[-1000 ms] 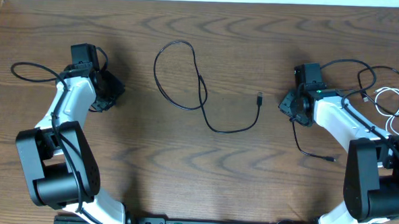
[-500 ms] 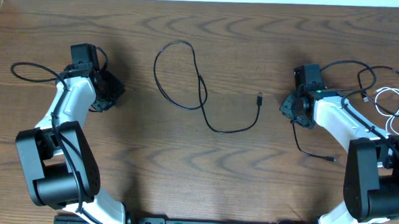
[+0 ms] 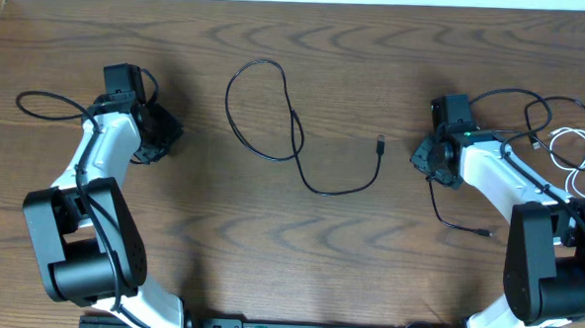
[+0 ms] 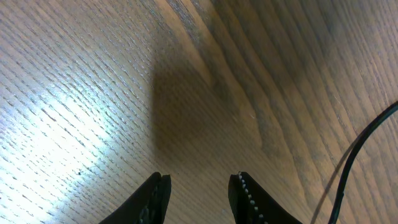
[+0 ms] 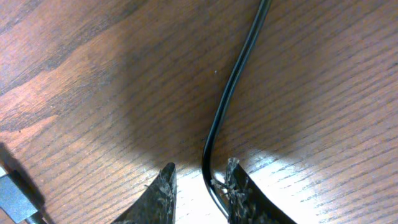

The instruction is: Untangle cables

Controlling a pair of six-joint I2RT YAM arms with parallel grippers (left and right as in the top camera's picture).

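Note:
A thin black cable (image 3: pixel 336 193) lies in a loop at the table's centre, its plug end (image 3: pixel 380 143) pointing toward the back. The white cable (image 3: pixel 571 131) is coiled at the far right, apart from it. A second thin black cord (image 3: pixel 437 205) trails from my right gripper toward the front. In the right wrist view this cord (image 5: pixel 233 81) runs between the jaws of my right gripper (image 5: pixel 199 171), lying against one finger with a gap to the other. My left gripper (image 3: pixel 170 134) (image 4: pixel 200 177) is open over bare wood, holding nothing.
Thicker black arm wires (image 3: pixel 38 99) (image 3: pixel 513 93) loop beside the left arm and above the right arm. A thin dark cord (image 4: pixel 348 168) crosses the right edge of the left wrist view. A grey plug (image 5: pixel 12 196) shows at the right wrist view's lower left.
My right gripper's jaws have narrowed a little around the black cord. The left arm and the cables have not moved.

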